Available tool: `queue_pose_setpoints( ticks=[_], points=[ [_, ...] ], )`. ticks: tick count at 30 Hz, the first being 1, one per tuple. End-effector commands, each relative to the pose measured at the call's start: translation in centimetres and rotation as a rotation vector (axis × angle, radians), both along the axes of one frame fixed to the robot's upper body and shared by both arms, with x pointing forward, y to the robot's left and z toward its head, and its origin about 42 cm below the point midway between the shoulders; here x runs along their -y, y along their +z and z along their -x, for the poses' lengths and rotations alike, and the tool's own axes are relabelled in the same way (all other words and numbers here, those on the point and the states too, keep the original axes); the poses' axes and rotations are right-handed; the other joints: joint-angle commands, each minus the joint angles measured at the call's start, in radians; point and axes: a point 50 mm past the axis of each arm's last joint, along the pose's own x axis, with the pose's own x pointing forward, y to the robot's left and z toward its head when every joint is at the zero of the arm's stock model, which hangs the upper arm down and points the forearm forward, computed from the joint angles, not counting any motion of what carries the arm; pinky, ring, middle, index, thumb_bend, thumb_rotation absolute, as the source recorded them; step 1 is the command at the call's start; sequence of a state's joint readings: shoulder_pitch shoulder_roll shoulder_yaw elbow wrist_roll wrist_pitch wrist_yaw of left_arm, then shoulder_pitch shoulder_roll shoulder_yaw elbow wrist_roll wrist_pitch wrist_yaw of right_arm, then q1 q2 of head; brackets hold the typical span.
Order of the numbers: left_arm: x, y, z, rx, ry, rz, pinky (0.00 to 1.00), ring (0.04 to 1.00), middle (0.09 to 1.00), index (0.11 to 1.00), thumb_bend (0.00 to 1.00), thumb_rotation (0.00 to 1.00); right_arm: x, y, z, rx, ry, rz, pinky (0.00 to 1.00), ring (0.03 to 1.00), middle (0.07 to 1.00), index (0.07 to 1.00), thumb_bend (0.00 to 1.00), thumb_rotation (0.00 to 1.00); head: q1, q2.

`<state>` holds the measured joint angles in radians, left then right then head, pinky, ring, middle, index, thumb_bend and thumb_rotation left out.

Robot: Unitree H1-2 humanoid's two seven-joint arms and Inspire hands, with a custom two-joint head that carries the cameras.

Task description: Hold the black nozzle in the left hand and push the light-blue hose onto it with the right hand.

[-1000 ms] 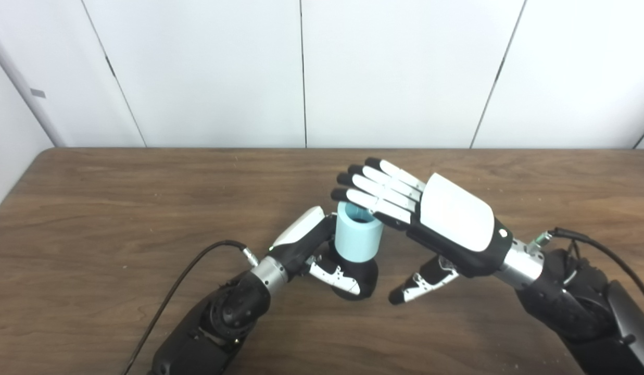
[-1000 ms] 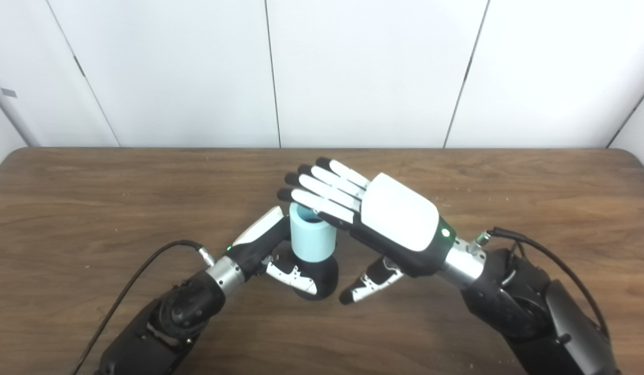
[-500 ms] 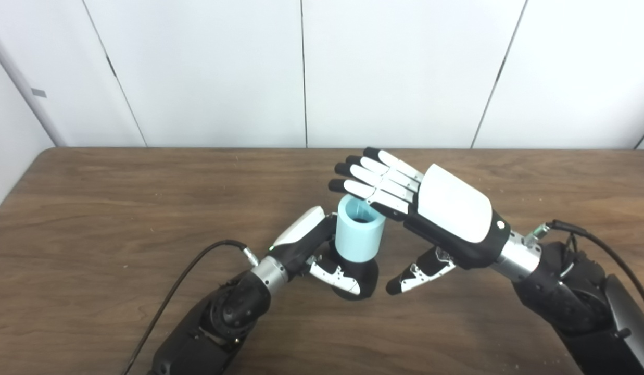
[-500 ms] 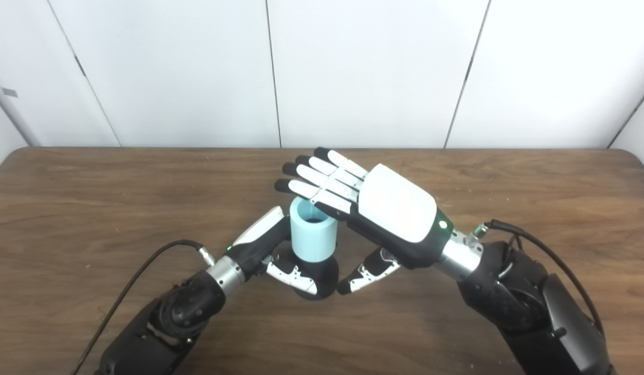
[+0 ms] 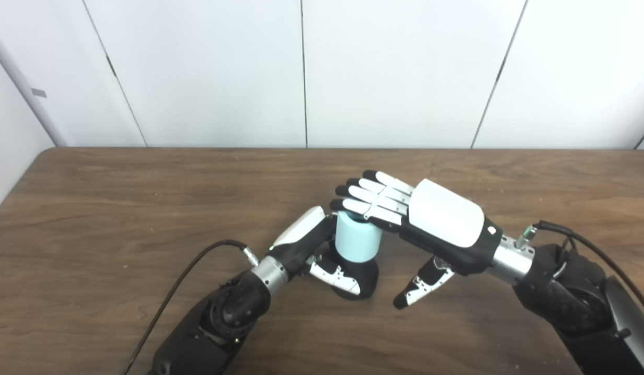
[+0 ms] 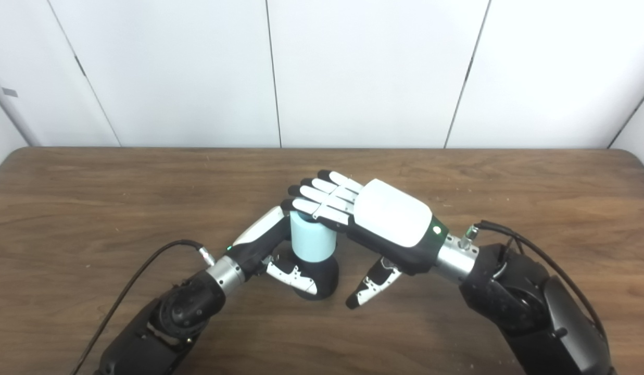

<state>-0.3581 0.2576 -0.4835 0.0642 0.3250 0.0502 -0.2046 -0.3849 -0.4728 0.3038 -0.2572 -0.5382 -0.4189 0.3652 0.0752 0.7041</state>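
Wooden table [image 5: 118, 208], white wall behind. My left hand [image 5: 322, 252] grips the black nozzle [image 5: 361, 278] upright; right hand [image 5: 431, 221], fingers flat, unclenched, presses the hose [image 5: 355, 242] top. Next: straight downward push.

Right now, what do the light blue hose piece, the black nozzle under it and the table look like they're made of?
The light-blue hose looks like matte plastic or stiff rubber: an even colour, no glare, holding its round shape. The black nozzle looks like smooth, slightly glossy plastic; little of it shows beside the left hand. The table shows brown wood grain with a dull sheen, wood or laminate.
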Motion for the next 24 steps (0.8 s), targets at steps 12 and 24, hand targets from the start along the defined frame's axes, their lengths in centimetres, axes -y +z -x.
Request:
queue_pose_setpoints(
  ticks=[12,24],
  points=[
    [-2.29,-4.95,1.85,-0.203,0.043,-0.199,0.28,0.362,0.478,0.483,0.53,0.00,0.40,0.65,-0.05,0.013,0.033,0.047,0.99,0.993,0.989,0.953,0.75,0.18,0.003,0.002],
    [-2.37,-4.95,1.81,-0.200,0.040,-0.196,0.28,0.362,0.478,0.483,0.53,0.00,0.09,1.01,0.17,0.074,0.071,0.122,0.98,0.992,0.989,0.946,0.75,0.19,0.002,0.003]
  ],
)
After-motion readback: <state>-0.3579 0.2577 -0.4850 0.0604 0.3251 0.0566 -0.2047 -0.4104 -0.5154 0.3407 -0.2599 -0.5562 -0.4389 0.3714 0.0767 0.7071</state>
